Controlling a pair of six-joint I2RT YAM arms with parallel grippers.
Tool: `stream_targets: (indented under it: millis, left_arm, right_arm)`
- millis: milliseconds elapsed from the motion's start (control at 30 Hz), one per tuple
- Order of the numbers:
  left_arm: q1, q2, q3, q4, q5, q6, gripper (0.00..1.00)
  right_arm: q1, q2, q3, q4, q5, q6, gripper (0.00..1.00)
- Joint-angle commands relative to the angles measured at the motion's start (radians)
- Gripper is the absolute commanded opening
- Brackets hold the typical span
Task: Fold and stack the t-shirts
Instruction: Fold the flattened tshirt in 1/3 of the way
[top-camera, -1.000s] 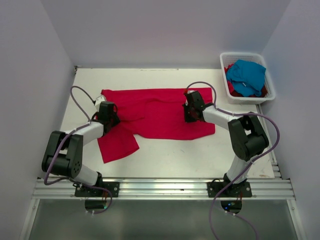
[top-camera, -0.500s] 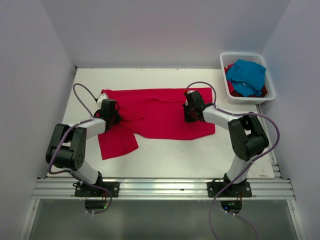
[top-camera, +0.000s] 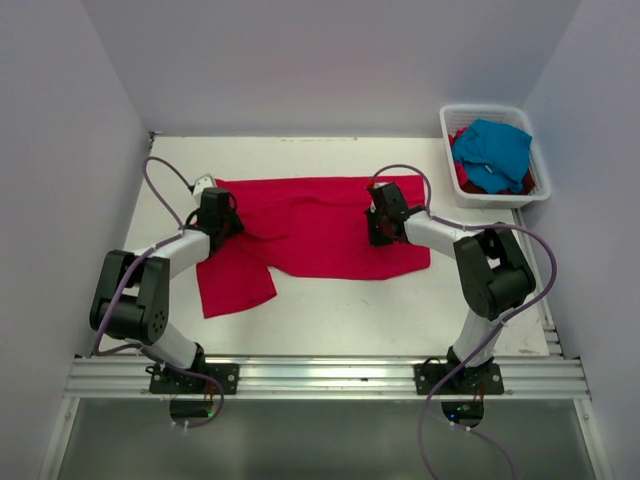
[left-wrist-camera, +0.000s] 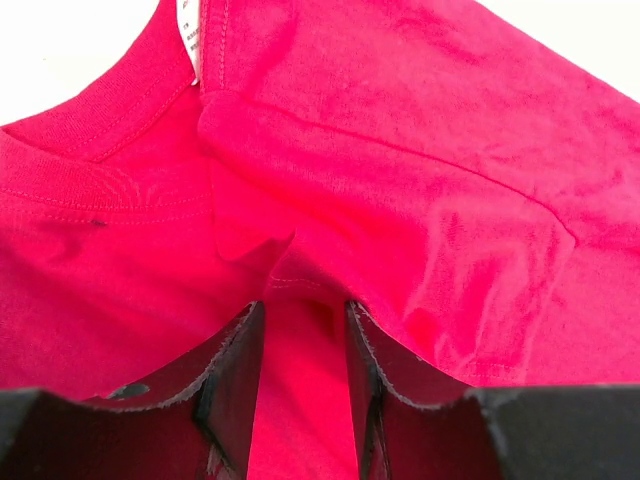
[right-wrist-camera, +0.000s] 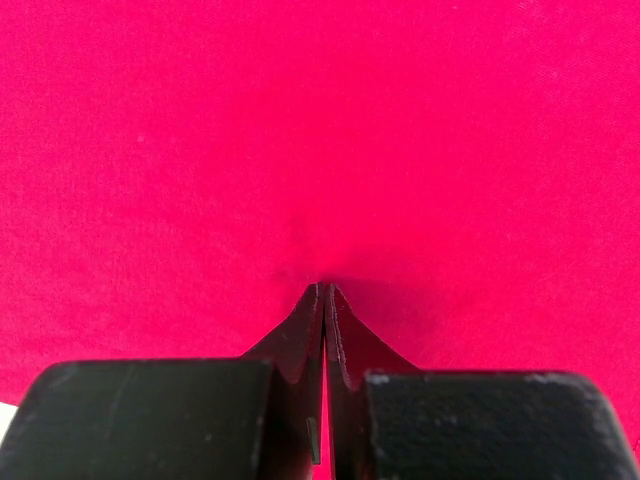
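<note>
On the table's left side, what is my left gripper doing?

Your left gripper sits low on the red t-shirt, just beside its collar. Its jaws are partway apart with a ridge of cloth running between them. Whether they grip it, you cannot tell.

And the shirt itself?

It lies spread across the table, one sleeve toward you.

The right side?

Your right gripper has its jaws pressed together, resting on a smooth stretch of the same shirt. Past it, the white basket holds a blue t-shirt over red cloth.
</note>
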Motion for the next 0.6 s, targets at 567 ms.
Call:
stream_targets:
  millis: [567]
  left_arm:
    - [0.003,0.133,0.111,0.017,-0.031,0.027,0.42]
  right_arm:
    - [0.004,0.0,0.024,-0.005,0.0,-0.014,0.0]
